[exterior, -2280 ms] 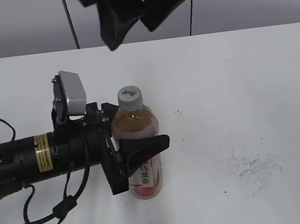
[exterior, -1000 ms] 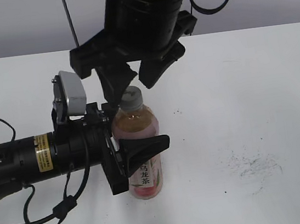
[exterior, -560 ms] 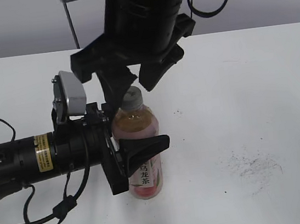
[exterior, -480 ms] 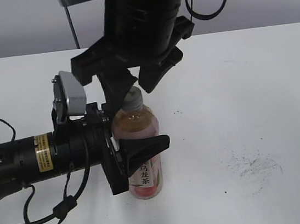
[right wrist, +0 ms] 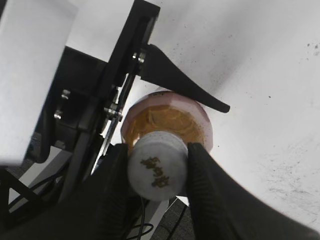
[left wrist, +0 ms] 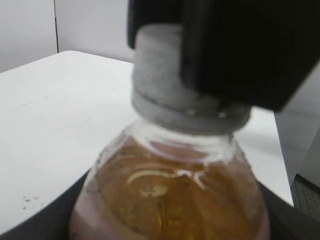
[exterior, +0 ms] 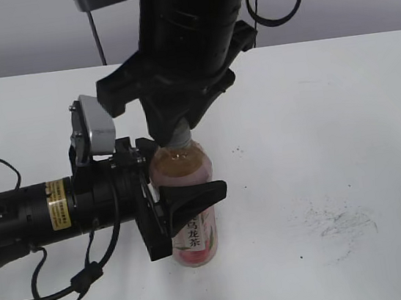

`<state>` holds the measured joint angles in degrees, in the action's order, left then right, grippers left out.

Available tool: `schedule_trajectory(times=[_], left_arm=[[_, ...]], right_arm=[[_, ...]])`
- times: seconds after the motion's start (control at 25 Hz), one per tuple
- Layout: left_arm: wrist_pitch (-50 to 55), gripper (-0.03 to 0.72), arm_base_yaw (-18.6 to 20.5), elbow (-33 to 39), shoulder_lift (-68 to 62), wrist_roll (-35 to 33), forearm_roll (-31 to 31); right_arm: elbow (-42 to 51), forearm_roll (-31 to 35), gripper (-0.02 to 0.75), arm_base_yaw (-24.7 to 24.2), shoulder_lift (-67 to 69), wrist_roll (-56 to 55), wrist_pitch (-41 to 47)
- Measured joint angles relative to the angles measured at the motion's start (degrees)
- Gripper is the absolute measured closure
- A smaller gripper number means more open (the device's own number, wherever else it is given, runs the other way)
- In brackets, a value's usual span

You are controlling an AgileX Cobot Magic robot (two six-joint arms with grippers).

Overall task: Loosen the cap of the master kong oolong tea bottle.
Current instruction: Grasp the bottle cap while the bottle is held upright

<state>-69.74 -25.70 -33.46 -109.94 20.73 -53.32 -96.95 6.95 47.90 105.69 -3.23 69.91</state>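
The master kong oolong tea bottle (exterior: 186,196) stands upright on the white table, with amber tea and a pink label. My left gripper (exterior: 186,211) is shut around its body from the left. My right gripper (exterior: 177,132) comes down from above and is shut on the white-grey cap (right wrist: 157,170); its black fingers (right wrist: 210,185) press both sides of the cap. In the left wrist view the cap (left wrist: 165,85) sits above the tea-filled shoulder of the bottle (left wrist: 170,195), with a black finger (left wrist: 240,45) over it. In the exterior view the cap is mostly hidden.
The white table (exterior: 327,103) has a dark scuffed patch (exterior: 336,224) at the right. My left arm's black body (exterior: 39,215) and its cable (exterior: 63,286) lie across the left side. A grey wall is behind.
My right gripper has come down from above the bottle and closed its fingers on the cap. The left gripper and bottle have not moved.
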Motion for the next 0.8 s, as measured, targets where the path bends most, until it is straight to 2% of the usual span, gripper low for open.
schedule_trajectory(times=[0.12, 0.24, 0.8], left_arm=[[0.0, 0.243, 0.0, 0.0, 0.0, 0.0, 0.1], [0.0, 0.243, 0.0, 0.0, 0.0, 0.0, 0.2], [0.0, 0.243, 0.0, 0.0, 0.0, -0.2, 0.1]], right_arm=[[0.0, 0.0, 0.468, 0.0, 0.0, 3.7, 0.0], [0.0, 0.0, 0.468, 0.0, 0.0, 11.9, 0.1], [0.0, -0.1, 0.468, 0.0, 0.0, 63.3, 0.1]])
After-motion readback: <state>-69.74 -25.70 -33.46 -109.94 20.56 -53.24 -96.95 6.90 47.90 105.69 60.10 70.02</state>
